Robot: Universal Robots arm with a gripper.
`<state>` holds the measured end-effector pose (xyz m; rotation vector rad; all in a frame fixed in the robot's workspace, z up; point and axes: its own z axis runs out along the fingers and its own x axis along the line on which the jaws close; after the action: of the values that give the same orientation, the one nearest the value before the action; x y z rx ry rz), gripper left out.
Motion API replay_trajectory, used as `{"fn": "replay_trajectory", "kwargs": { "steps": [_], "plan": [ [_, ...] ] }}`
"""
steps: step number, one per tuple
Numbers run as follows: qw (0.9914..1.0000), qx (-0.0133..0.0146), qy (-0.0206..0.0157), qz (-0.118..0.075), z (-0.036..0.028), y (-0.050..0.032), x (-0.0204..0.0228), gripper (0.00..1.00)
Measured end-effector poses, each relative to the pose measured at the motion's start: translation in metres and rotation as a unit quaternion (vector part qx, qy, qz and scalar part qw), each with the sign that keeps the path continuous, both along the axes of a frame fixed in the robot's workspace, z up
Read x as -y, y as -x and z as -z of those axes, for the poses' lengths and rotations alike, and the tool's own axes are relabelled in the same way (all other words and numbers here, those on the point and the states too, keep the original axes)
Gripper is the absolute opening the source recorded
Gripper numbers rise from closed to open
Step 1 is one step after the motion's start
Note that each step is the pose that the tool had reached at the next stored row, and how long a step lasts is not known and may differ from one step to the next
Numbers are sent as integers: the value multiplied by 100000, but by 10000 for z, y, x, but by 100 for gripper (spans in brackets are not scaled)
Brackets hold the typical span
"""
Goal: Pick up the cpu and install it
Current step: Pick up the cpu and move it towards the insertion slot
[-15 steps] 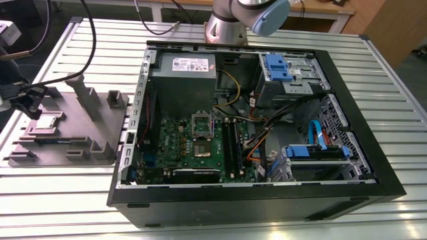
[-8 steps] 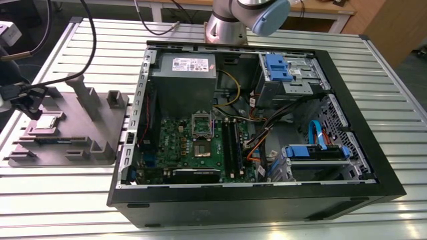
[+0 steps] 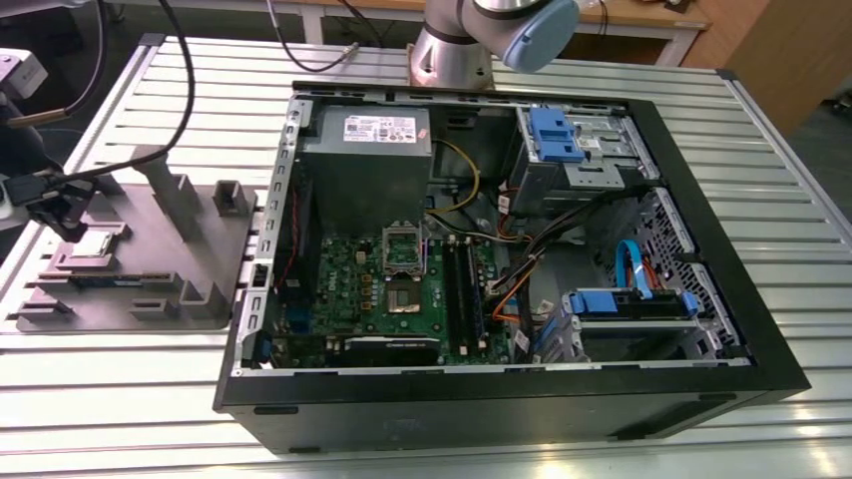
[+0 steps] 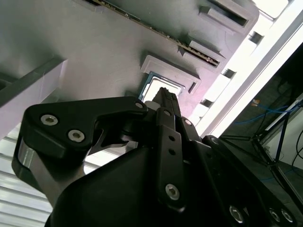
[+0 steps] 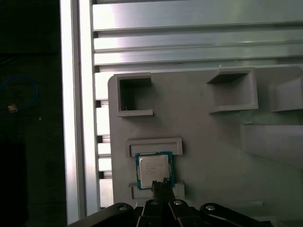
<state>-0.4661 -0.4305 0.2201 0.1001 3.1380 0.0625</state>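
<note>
One arm is in use. Its base (image 3: 453, 55) stands at 12 o'clock of the open computer case (image 3: 745, 329) in the exterior view, and both rest on a slatted aluminium table (image 3: 799, 249).

**Fixture.** A grey fixture tray (image 3: 127, 205) lies at 9 o'clock of the case, just beside its side wall. The tray carries several raised holders and pockets.

**Task part.** The cpu (image 3: 99, 240) sits flat in a shallow seat of the tray, well apart from the case. In both wrist views the cpu (image 5: 154, 168) lies silvery top up with a green rim around it – bracketed by two raised lips of the tray (image 5: 203, 142), one on each of two opposite sides.

**Pincer.** In the exterior view the gripper (image 3: 70, 226) hangs over the tray's outer portion, with the cpu at roughly 4 o'clock of it and close by.
- In the first wrist view the gripper (image 5: 161, 183) shows its two fingertips drawn together with no visible gap – nothing is clamped between them.
- The tips overlap one edge of the cpu in that view. Whether they touch it cannot be told.
- In the second wrist view the gripper (image 4: 165, 94) partly covers the cpu (image 4: 154, 85) seated in the tray (image 4: 94, 47).

**Case interior.** A green board (image 3: 353, 289) lies on the case floor, carrying a dark square socket (image 3: 403, 295). A grey power-supply box (image 3: 366, 150) sits at 12 o'clock of the socket.
</note>
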Motion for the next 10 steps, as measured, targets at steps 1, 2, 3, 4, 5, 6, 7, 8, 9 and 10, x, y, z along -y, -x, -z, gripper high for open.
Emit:
{"fn": "replay_trajectory", "kwargs": {
  "steps": [1,2,3,4,5,6,7,8,9,10],
  "plan": [
    [100000,-5,1,-95,2,0,0,10],
    [100000,-6,4,-113,2,0,0,10],
    [100000,-7,2,-115,3,0,0,10],
    [100000,6,-6,-119,4,0,0,10],
    [100000,5,-6,-122,4,0,0,10],
    [100000,8,-8,-162,5,0,0,10],
    [99999,9,-6,-365,6,-1,0,10],
    [99998,7,-6,-662,6,0,0,10],
    [99996,8,-5,-907,7,-1,0,10],
    [99995,7,-6,-964,7,0,0,10]
  ]
}}
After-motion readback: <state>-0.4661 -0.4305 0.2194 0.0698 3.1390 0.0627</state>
